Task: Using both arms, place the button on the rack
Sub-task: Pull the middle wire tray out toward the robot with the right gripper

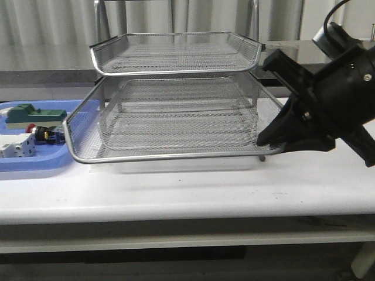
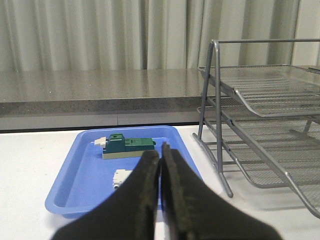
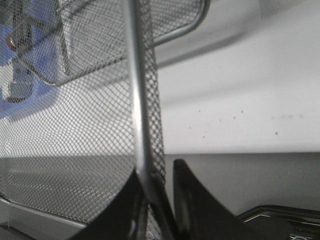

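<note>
The button (image 1: 47, 134) lies in the blue tray (image 1: 35, 161) at the far left, its red head toward the green block (image 1: 32, 112). The rack (image 1: 176, 71) stands mid-table, with its lower wire-mesh tier pulled forward. My right gripper (image 1: 266, 140) is at that tier's right front corner. In the right wrist view its fingers (image 3: 157, 170) straddle the tier's rim wire (image 3: 142, 100) and mesh wall, shut on them. My left gripper (image 2: 161, 150) is shut and holds nothing, hovering short of the blue tray (image 2: 75, 195). It hides the button in that view.
A white boxy device (image 1: 14, 146) shares the blue tray with the green block (image 2: 127, 146). The rack's frame (image 2: 210, 100) stands just right of the tray. A grey ledge and curtains lie behind the table. Bare white tabletop (image 1: 187, 187) runs along the front.
</note>
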You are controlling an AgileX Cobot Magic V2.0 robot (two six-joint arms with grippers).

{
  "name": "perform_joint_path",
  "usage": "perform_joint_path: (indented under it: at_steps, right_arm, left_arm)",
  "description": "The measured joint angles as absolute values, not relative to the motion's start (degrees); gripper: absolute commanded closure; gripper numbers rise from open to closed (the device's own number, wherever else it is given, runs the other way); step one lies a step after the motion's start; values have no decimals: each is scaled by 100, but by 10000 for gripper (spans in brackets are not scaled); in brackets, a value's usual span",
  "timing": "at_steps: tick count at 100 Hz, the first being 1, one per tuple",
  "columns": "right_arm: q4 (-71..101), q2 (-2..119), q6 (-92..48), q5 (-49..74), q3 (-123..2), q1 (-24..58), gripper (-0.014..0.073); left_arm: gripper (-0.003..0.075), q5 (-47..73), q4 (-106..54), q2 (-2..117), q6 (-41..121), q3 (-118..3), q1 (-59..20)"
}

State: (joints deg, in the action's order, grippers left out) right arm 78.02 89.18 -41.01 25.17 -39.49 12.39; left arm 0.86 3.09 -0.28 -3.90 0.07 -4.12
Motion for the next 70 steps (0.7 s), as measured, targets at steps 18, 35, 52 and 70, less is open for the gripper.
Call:
perform_joint_path:
  at_steps: [18,35,52,70]
  right_arm:
    - [7802,8666,-4114,2517,-3719,1243,531]
    - [7760,8666,-4127,2482,-3697,1243,342]
    - [7644,8653,-4148,2315,-3646,1243,108]
    - [7487,8492,-4235,2076,-3602,1243,78]
  left_arm:
    - [716,86,309,-28,-390,7,-412]
    - [716,86,309,-28,-390,7,-412]
    - [716,86,309,-28,-390,7,-412]
    - [716,86,309,-28,-390,7,-412]
